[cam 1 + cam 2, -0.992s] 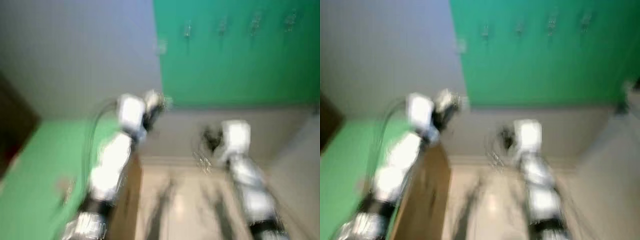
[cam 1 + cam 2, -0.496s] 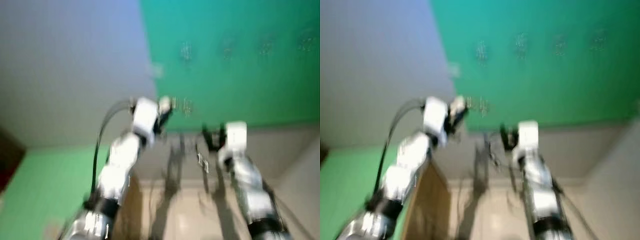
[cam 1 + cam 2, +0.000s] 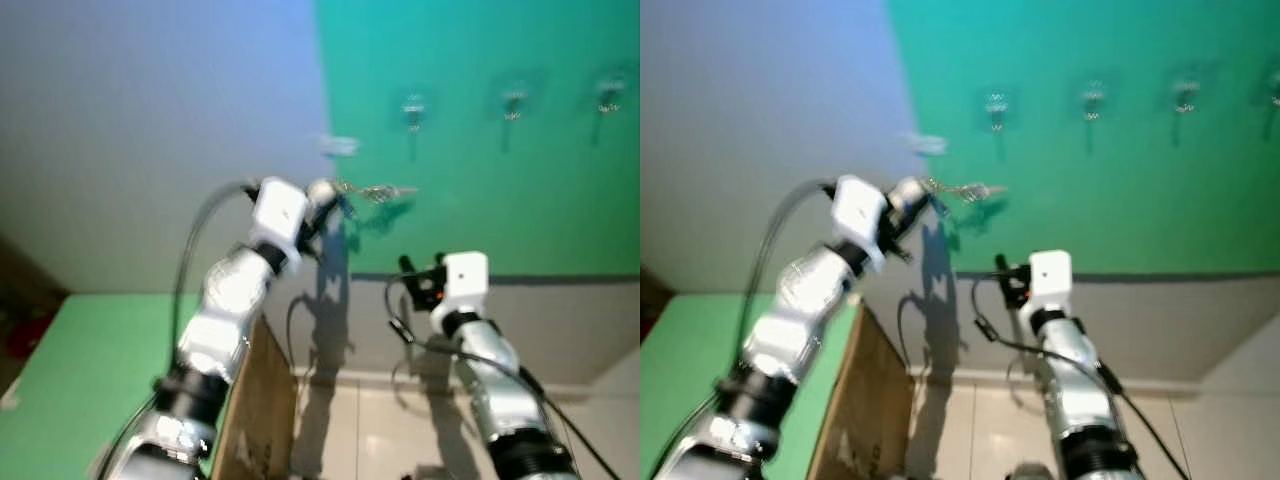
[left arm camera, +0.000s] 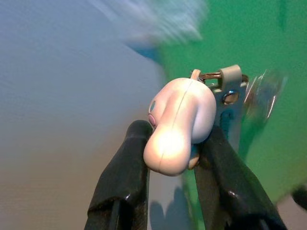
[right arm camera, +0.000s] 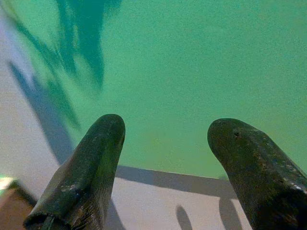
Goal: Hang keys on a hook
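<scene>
Keys (image 3: pixel 372 190), pinched by their white fob (image 4: pixel 180 125) in the closed left end effector (image 3: pixel 330 205), have risen toward the green wall, now just below-left of the nearest hook (image 3: pixel 413 108); the right end effector (image 5: pixel 165 167) gapes empty.

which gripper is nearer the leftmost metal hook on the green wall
Left. The left gripper, shut on the white key fob, is raised just below and left of the leftmost metal hook; the right gripper, jaws open, sits farther below.
</scene>
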`<state>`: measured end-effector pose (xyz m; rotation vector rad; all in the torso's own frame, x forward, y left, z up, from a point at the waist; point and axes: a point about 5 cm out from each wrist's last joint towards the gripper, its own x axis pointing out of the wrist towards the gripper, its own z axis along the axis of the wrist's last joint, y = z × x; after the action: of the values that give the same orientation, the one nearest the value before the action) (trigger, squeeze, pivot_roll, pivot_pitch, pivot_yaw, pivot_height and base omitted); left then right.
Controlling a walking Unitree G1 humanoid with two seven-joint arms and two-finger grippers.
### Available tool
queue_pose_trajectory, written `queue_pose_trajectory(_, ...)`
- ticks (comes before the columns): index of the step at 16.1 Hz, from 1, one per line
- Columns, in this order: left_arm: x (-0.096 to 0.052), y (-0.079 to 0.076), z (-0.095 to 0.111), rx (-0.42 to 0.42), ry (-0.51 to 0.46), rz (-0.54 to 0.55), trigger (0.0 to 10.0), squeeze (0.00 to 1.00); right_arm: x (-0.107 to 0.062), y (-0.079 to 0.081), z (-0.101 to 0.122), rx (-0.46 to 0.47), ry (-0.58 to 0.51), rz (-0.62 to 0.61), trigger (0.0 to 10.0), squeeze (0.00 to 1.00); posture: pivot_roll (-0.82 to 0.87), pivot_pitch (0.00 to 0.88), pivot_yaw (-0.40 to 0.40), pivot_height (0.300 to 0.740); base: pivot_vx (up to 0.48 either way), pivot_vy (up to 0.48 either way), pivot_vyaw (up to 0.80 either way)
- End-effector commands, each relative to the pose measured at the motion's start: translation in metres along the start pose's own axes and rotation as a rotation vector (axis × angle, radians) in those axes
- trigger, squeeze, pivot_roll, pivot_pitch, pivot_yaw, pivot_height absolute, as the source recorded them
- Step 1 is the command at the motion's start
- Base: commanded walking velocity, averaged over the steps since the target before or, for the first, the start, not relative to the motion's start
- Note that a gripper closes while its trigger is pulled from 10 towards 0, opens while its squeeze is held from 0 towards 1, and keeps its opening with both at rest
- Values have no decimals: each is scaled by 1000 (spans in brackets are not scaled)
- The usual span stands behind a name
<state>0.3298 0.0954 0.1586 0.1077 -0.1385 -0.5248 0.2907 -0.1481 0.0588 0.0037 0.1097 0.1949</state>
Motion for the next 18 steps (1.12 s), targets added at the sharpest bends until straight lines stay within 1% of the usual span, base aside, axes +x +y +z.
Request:
queue_pose_trajectory(1, 4, 4, 16, -12, -36, -13, 0, 0, -1, 4, -1, -7, -2, 16, 10000, 0, -236, 10, 156, 740, 0, 0, 0)
queue_pose_trajectory(3, 20, 11, 56, -13, -97, -74, 0, 0, -1, 5, -1, 0, -2, 18, 10000, 0, -238, 12, 166, 740, 0, 0, 0)
queue_pose_trajectory(4, 21, 11, 59, -17, -101, -81, 0, 0, -1, 5, -2, 1, -2, 18, 10000, 0, -238, 12, 166, 740, 0, 0, 0)
queue_pose_trajectory(5, 28, 5, 67, -1, -101, -158, 0, 0, -1, 7, -3, 6, -1, 19, 10000, 0, -241, 10, 174, 740, 0, 0, 0)
queue_pose_trajectory(6, 30, 4, 68, -1, -94, -174, 0, 0, -1, 8, -3, 7, 0, 19, 10000, 0, -244, 10, 176, 740, 0, 0, 0)
queue_pose_trajectory(9, 43, 2, 65, -29, -37, -234, 0, 0, -1, 8, -3, 8, -2, 17, 10000, 0, -257, 9, 179, 740, 0, 0, 0)
queue_pose_trajectory(14, 55, -6, 73, -18, -43, -290, 0, 0, 0, 6, -2, 5, -6, 15, 10000, 0, -264, 5, 181, 740, 0, 0, 0)
queue_pose_trajectory(16, 59, -7, 79, 14, -57, -309, 0, 0, 1, 8, -1, 7, -8, 15, 10000, 0, -270, 0, 188, 740, 0, 0, 0)
queue_pose_trajectory(18, 60, -8, 81, 29, -58, -315, 0, 0, 1, 8, -2, 7, -8, 15, 10000, 0, -273, 0, 191, 740, 0, 0, 0)
